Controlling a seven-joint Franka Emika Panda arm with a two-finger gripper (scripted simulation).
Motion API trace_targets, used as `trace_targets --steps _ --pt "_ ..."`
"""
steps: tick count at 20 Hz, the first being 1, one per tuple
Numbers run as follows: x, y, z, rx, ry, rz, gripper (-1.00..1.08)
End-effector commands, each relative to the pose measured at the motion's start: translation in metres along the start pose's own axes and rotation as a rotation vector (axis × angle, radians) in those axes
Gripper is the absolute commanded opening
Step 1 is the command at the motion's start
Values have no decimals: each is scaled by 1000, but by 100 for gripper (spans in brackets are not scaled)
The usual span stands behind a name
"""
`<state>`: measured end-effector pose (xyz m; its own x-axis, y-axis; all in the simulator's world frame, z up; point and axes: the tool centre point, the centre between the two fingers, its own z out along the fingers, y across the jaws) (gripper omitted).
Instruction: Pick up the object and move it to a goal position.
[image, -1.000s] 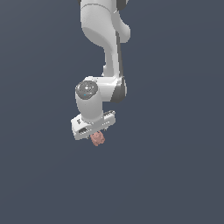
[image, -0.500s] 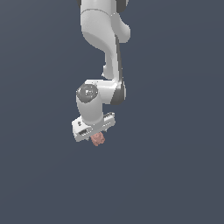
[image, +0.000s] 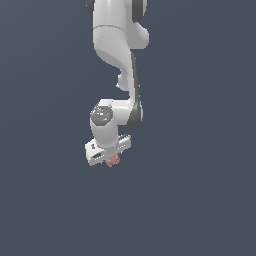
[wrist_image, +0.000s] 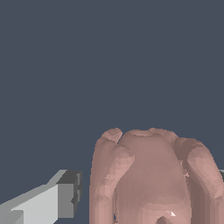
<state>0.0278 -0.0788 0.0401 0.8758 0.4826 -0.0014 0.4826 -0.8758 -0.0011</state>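
Observation:
The object (image: 113, 161) is a small salmon-pink knobbly blob just under the white hand in the exterior view. In the wrist view the object (wrist_image: 148, 179) fills the space between my fingers. My gripper (image: 110, 159) stands over it with one finger on each side. One grey-tipped finger (wrist_image: 65, 199) shows, with a narrow dark gap between it and the blob. Only a sliver of the other finger shows at the picture's edge. The gripper looks open around the object. Whether the blob rests on the ground or hangs free is unclear.
The white arm (image: 117, 45) comes down from the top of the exterior view. Around it there is only a uniform dark blue-grey background, with no edges or other things in either view.
The arm's wrist and hand have come lower and slightly toward the exterior view's right, closing in on the blob. The blob itself has hardly moved.

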Motion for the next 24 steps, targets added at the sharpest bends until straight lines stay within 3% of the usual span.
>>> trace_targets --steps 1,15,24 --pt "1 1 0 -1 1 0 -100" --pt "2 1 -6 -1 2 0 -100" --pt "10 5 -58 -1 2 0 -100"
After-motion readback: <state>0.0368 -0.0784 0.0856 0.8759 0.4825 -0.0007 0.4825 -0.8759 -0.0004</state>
